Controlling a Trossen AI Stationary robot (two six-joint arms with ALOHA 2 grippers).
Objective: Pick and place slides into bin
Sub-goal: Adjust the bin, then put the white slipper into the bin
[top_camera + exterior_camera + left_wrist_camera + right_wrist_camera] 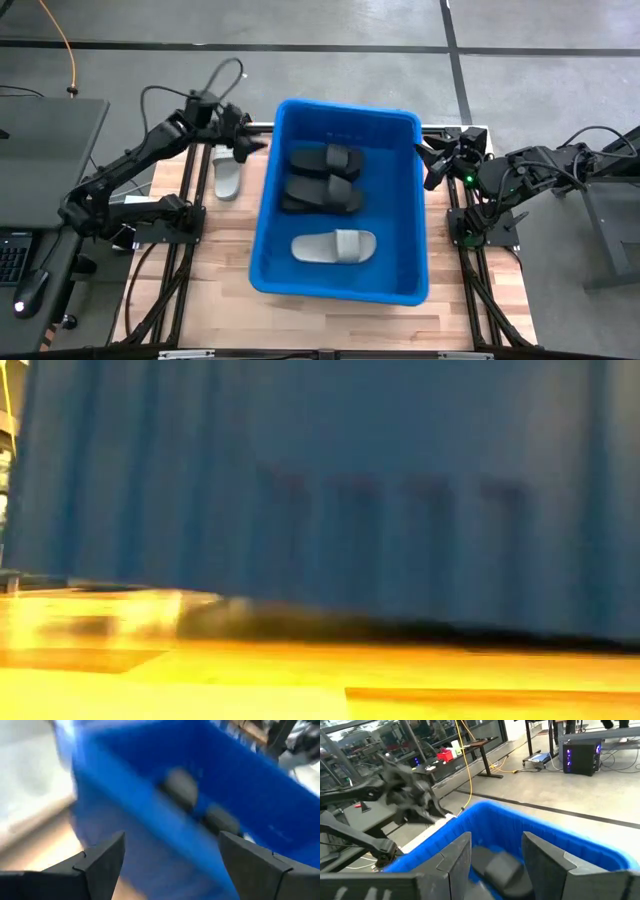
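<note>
The bin [330, 490] wall filled the low view. On the tabletop [225, 260] at the bin's nine o'clock lay one grey slide [227, 174], under the left gripper [244, 143], its fingers apart and empty. Likely light and bendy; the ribbed strap looked the best hold. Three slides [325, 192] lay inside. At three o'clock, the right gripper [434, 168] hung by the rim, fingers part-open, empty, with little room.

Even bright light; left wrist, low views heavily blurred.
</note>
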